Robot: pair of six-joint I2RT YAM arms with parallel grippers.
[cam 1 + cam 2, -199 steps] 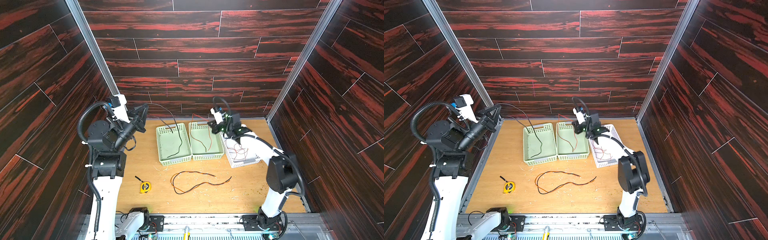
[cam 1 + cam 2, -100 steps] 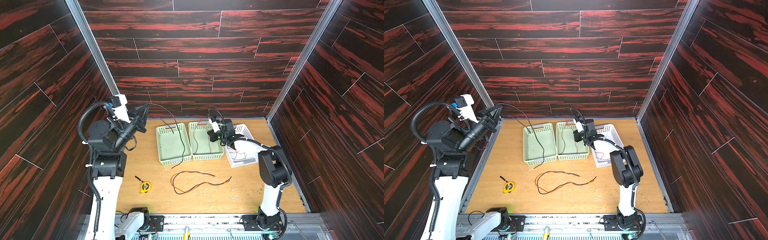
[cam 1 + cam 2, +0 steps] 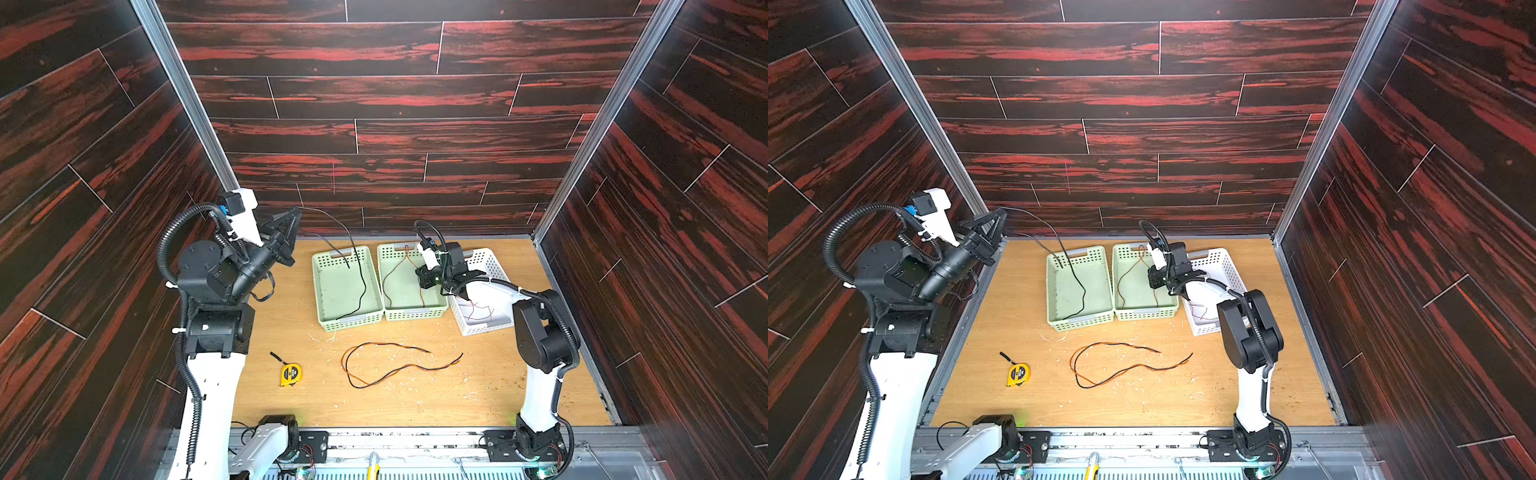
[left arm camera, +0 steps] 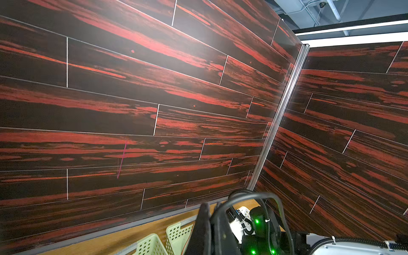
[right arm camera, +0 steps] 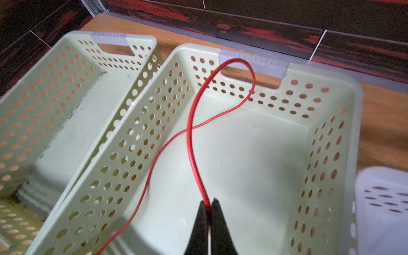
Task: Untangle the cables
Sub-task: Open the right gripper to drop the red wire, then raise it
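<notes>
Right wrist view: your right tool (image 5: pixel 209 204) is clamped shut on the red cable (image 5: pixel 191 136).
It has dropped into the middle basket (image 5: pixel 357 99), so release next. Left tool (image 3: pixel 296 211) pinches the black cable (image 3: pixel 362 277).

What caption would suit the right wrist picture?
Right gripper pinching a red cable looped inside a pale green basket.

My left arm (image 3: pixel 212 374) and right arm (image 3: pixel 538 390): white links, black joints, ribbed black hoses (image 3: pixel 161 253). My right claw (image 5: pixel 208 206) is two black tapered blades. Green lights (image 3: pixel 541 473) at bottom of frame.
</notes>
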